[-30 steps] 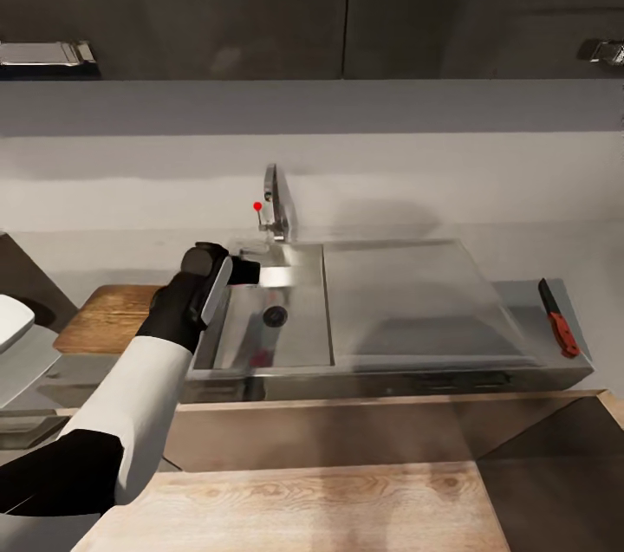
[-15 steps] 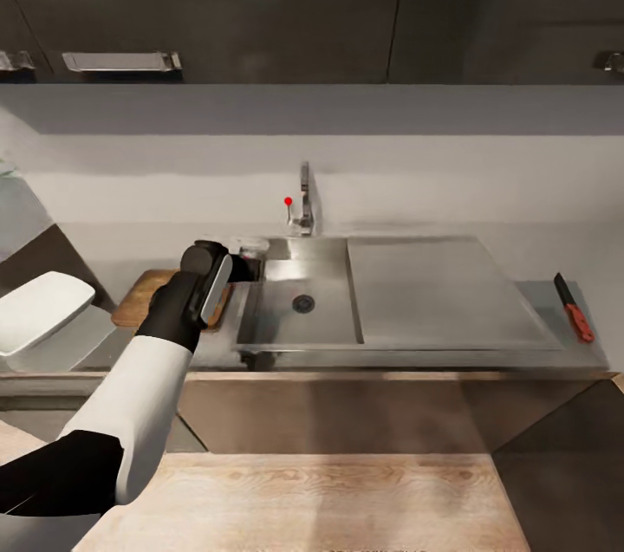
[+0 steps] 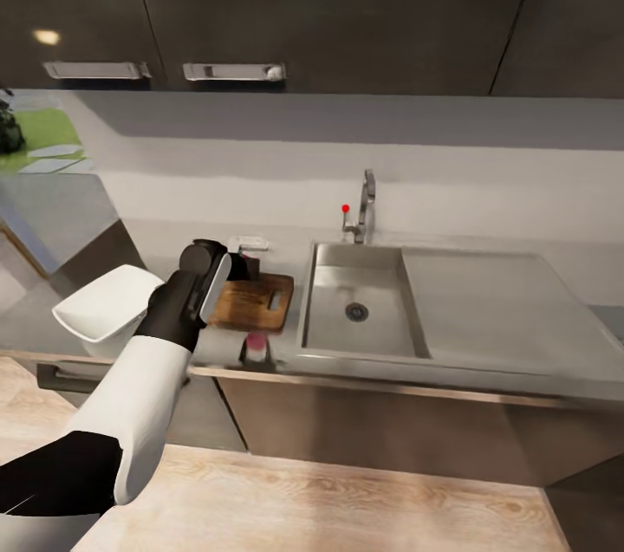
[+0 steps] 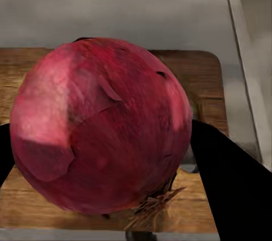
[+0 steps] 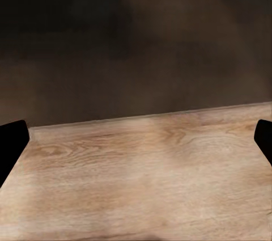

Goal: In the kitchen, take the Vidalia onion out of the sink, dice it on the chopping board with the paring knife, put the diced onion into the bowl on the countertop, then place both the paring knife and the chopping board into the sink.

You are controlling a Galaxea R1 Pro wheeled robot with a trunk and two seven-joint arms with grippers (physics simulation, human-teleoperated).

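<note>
My left gripper [image 3: 241, 266] is shut on the Vidalia onion [image 4: 102, 127], a red-skinned globe held between the dark fingers [image 4: 226, 178]. It hangs just above the brown chopping board [image 3: 260, 305], which lies on the grey countertop [image 3: 165, 244] left of the sink [image 3: 360, 309]. The board's wood [image 4: 198, 82] shows beneath the onion. A white square bowl [image 3: 108, 305] stands left of the board, near the counter's front edge. The paring knife is out of view. My right gripper [image 5: 136, 144] is open with nothing between its fingers, over wooden floor.
A chrome faucet [image 3: 366, 204] with a red knob rises behind the basin, and a flat steel drainboard [image 3: 494, 301] stretches to its right. Dark wall cabinets [image 3: 303, 6] hang above. Dark base cabinets [image 3: 390, 435] stand below the counter, over light wood floor [image 3: 347, 509].
The camera has swung left, so the sink now sits right of centre and the knife has left the picture. My left gripper with the onion now hangs over the board instead of the basin's left side.
</note>
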